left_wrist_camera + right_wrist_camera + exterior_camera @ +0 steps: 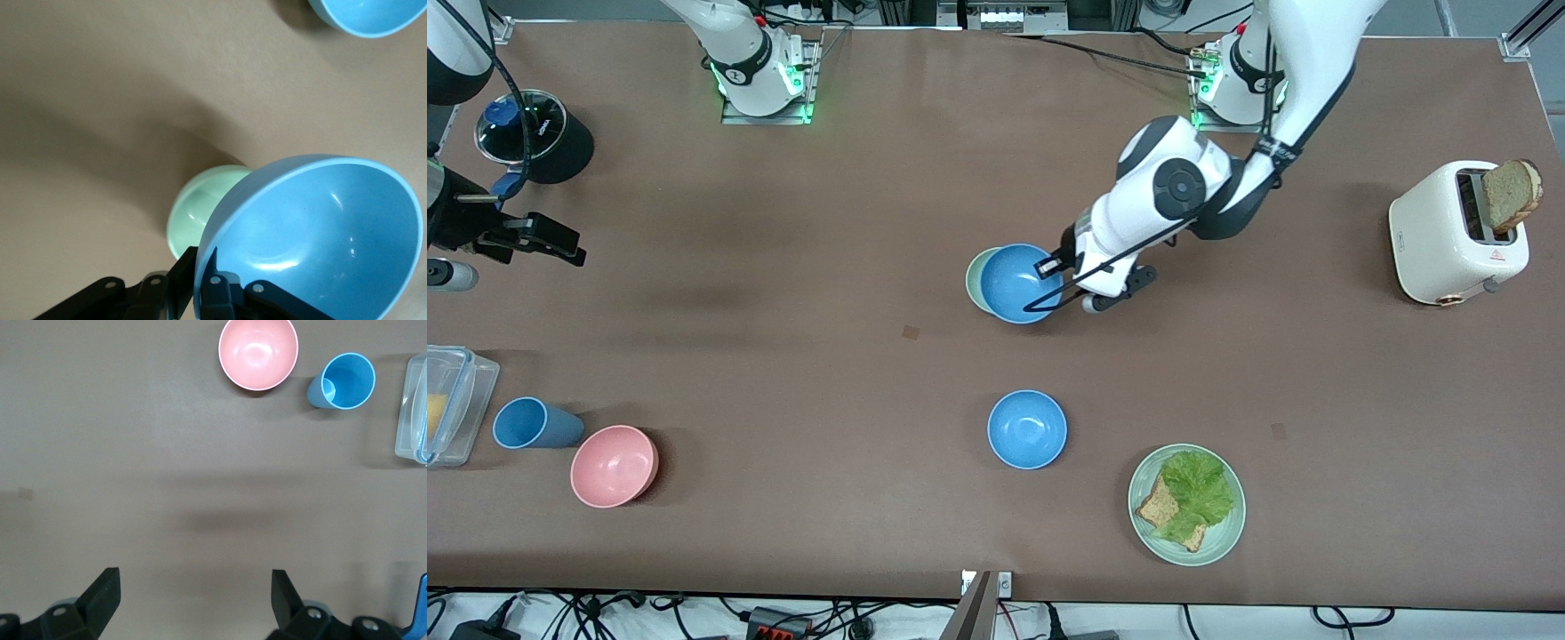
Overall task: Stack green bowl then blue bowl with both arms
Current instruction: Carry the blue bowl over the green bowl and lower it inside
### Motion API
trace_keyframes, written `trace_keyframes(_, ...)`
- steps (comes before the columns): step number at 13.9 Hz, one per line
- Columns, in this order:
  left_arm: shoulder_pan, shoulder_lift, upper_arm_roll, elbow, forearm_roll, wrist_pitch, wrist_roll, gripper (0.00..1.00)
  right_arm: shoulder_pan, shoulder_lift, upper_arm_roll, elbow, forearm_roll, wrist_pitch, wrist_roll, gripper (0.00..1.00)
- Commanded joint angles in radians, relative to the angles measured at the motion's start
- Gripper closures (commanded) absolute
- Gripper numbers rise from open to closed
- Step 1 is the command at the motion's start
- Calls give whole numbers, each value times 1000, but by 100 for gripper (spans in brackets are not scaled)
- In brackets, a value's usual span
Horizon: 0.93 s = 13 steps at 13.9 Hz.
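Brown desk (783,373), green bowl (973,277) mid-desk, blue bowl (1027,429) nearer the camera, lettuce-and-bread plate (1186,504), toaster (1449,236), pink bowl (614,465), blue cup (532,423), clear container (454,400), black pot (534,135).

The blue bowl (1014,283) covers most of the green bowl (974,277), leaving a crescent. The box (454,404) beside the cup (529,423) is cut off, its yellow contents perhaps food.

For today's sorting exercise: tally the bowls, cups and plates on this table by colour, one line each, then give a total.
Blue: 3, the blue bowl held by the left gripper, a second blue bowl, a blue cup
Green: 2, the green bowl, the green plate
Pink: 1, the pink bowl
Total: 6
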Motion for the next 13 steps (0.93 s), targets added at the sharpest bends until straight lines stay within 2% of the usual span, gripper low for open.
trace_keyframes(1,-52,15,27,7,4,40,-40,100,-9,-28,4,-28,-12,5,-18,0)
trace_keyframes(5,-97,45,44,-1,108,40,-62,100,-14,-28,4,-28,-12,4,-27,0)
trace_keyframes(13,-121,65,63,-18,203,39,-82,98,-27,-24,5,-26,-12,5,-43,0)
